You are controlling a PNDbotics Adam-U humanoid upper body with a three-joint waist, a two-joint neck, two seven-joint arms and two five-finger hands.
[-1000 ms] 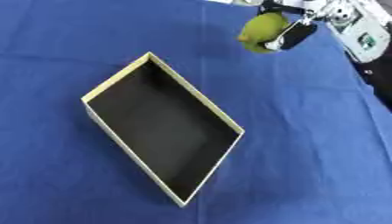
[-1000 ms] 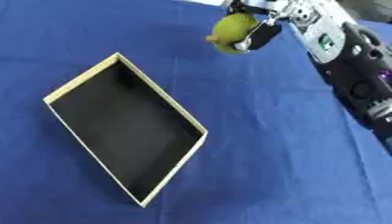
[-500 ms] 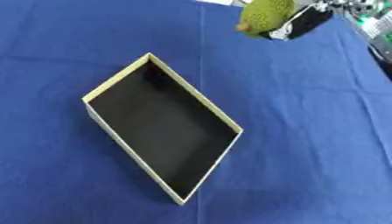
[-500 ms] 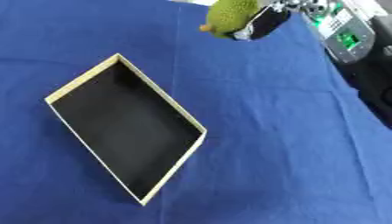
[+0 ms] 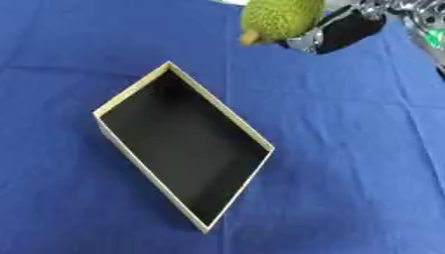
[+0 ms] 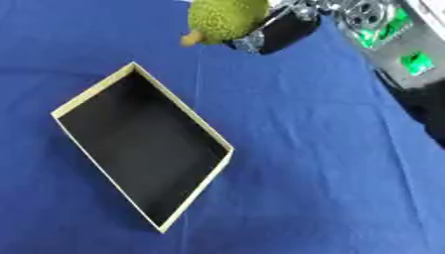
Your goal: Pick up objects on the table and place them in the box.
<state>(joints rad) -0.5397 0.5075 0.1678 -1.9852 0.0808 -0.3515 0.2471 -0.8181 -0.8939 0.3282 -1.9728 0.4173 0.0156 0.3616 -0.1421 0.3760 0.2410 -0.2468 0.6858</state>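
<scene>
A green, bumpy, round fruit-like object (image 5: 280, 20) with a small stalk hangs above the table at the top of both views. My right hand (image 5: 346, 31) holds it from the right, black fingers curled against it. An open box (image 5: 183, 141) with pale edges and a dark inside lies on the blue cloth, set like a diamond. The fruit is up and to the right of the box's far corner, apart from it. My left hand shows in neither view.
A blue cloth (image 5: 347, 173) covers the whole table. My right arm (image 6: 391, 39), silver and black with green lights, comes in from the upper right corner.
My right hand has carried the green fruit left and closer to the box's far corner. The box has not moved on the cloth.
</scene>
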